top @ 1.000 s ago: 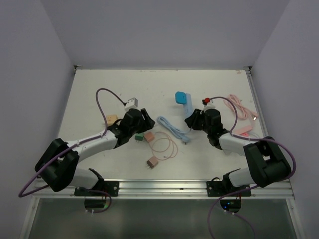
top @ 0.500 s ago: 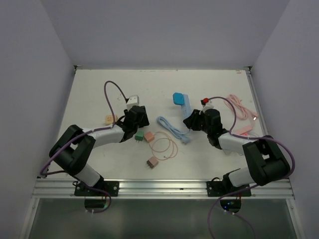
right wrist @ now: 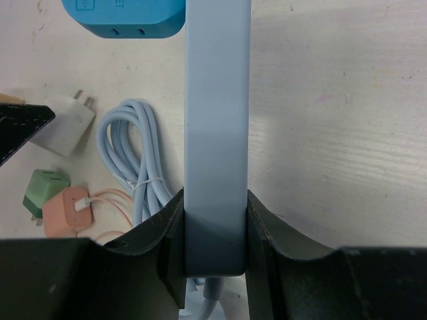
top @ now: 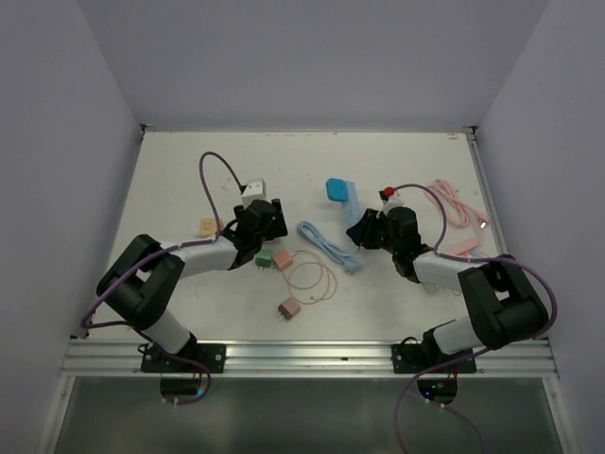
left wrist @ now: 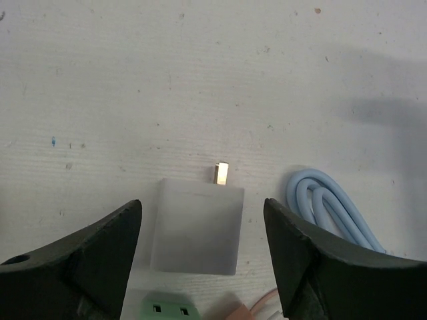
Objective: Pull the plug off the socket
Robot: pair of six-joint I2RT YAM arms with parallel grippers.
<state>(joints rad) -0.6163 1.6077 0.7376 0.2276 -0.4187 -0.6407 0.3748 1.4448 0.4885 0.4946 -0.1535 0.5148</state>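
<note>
A light blue socket bar runs up the right wrist view. A bright blue plug sits at its far end, on the left side. My right gripper is shut on the bar's near end. In the top view the right gripper holds the bar, with the plug toward the table's middle. My left gripper is open and straddles a white adapter lying flat on the table, without touching it. In the top view the left gripper is well left of the plug.
A coiled blue cable lies between the arms. A green adapter, a pink adapter with a thin cord loop and another pink adapter lie nearer. A beige block is left, a pink cable right.
My left gripper has swung away from the green and pink adapters to over the white adapter. My right gripper has shifted the socket bar and blue plug slightly left.
</note>
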